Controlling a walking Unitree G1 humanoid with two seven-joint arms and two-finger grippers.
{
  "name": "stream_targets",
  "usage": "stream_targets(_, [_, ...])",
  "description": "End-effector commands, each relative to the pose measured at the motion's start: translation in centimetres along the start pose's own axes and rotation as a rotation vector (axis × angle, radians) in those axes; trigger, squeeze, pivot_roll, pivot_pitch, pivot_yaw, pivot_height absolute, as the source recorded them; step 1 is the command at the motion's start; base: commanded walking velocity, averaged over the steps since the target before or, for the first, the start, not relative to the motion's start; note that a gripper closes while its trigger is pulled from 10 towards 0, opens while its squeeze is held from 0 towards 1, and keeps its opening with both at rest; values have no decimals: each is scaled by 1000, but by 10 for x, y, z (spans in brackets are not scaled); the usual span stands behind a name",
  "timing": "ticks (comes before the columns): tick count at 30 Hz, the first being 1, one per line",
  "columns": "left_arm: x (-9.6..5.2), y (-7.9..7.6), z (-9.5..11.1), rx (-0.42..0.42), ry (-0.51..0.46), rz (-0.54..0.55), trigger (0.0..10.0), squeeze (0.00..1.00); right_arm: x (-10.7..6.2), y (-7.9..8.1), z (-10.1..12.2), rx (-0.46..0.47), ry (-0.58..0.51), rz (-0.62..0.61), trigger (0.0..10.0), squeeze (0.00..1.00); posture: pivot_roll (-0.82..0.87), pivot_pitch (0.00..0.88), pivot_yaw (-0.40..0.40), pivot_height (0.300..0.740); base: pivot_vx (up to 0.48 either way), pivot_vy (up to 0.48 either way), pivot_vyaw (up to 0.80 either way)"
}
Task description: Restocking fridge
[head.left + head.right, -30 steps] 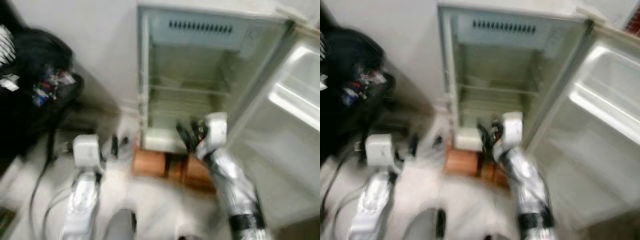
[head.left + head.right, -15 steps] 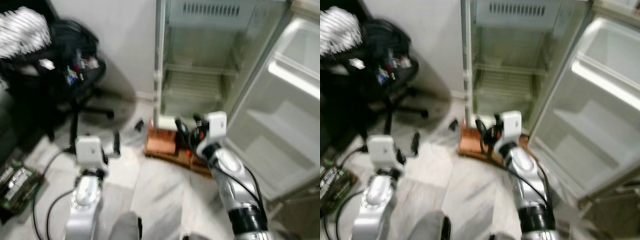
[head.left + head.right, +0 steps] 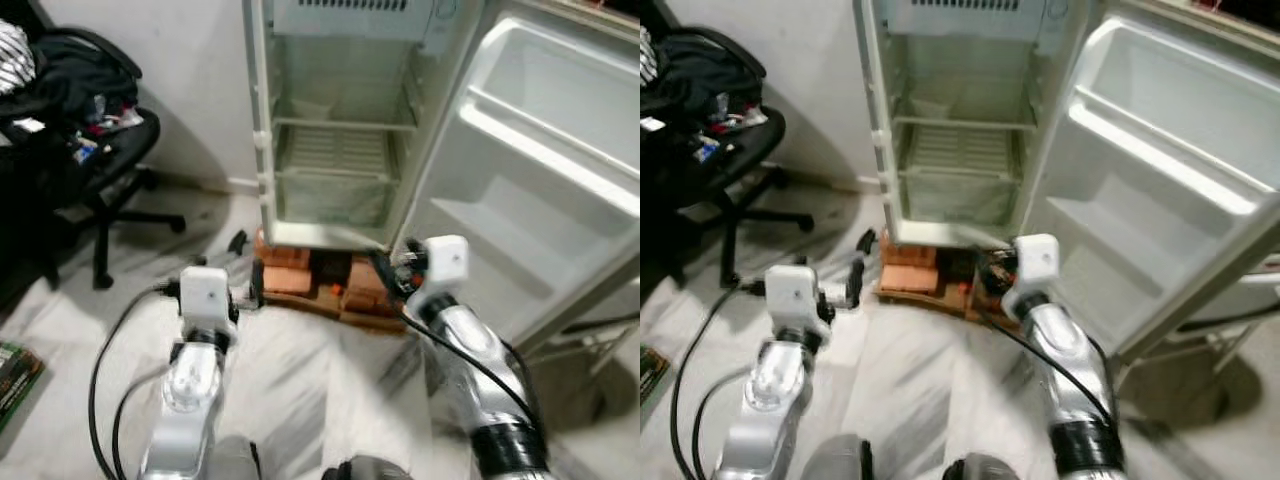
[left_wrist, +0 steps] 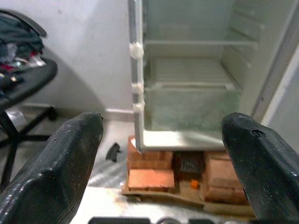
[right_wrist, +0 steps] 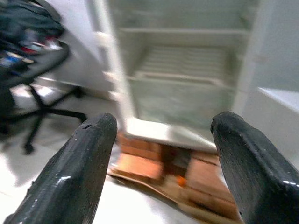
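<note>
Against the wall, in the left eye view, the fridge point(image 3: 340, 130) stands open on bricks point(image 3: 290, 278), its wire shelves and clear drawer bare, its white moulded door point(image 3: 540, 170) swung wide to the right. The left gripper point(image 3: 245, 290) and right gripper point(image 3: 392, 278) hover low over the glossy marble floor point(image 3: 300, 400), holding nothing. A black cable point(image 3: 110, 350) trails by the left arm; it could snag on a step forward.

From the left wrist view, rounded matt black fingers point(image 4: 60, 158) stand spread before the brick base.

From the right wrist view, glossy fingers point(image 5: 79, 168) are spread likewise. An office chair point(image 5: 32, 70) heaped with clothes sits near; a wide turn might clip it.
</note>
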State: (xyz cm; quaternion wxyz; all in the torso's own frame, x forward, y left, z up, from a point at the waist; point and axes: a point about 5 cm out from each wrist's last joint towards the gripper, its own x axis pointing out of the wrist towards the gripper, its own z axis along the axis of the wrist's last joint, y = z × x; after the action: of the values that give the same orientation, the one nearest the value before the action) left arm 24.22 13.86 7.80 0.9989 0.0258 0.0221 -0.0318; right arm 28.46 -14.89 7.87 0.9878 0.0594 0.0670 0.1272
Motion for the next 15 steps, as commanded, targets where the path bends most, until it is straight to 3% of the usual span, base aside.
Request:
stream_targets(1, [-3,4,-5,15,21,12,10000,0,1,7,-1,20,3,22,10000,0,118,95,-43,740,0,-480,0])
stream_targets(5, [-5,4,-5,12,22,18,10000,0,-1,5,-6,18,40,29,10000,0,118,97,-44,740,0,-480,0])
stream_targets(11, [-6,2,-4,19,21,12,10000,0,-1,12,-15,106,120,133,10000,0,118,99,-42,740,0,-480,0])
stream_targets(15, [-5,1,-4,29,22,0,10000,0,-1,9,-19,63,155,142,10000,0,118,100,-41,740,0,-480,0])
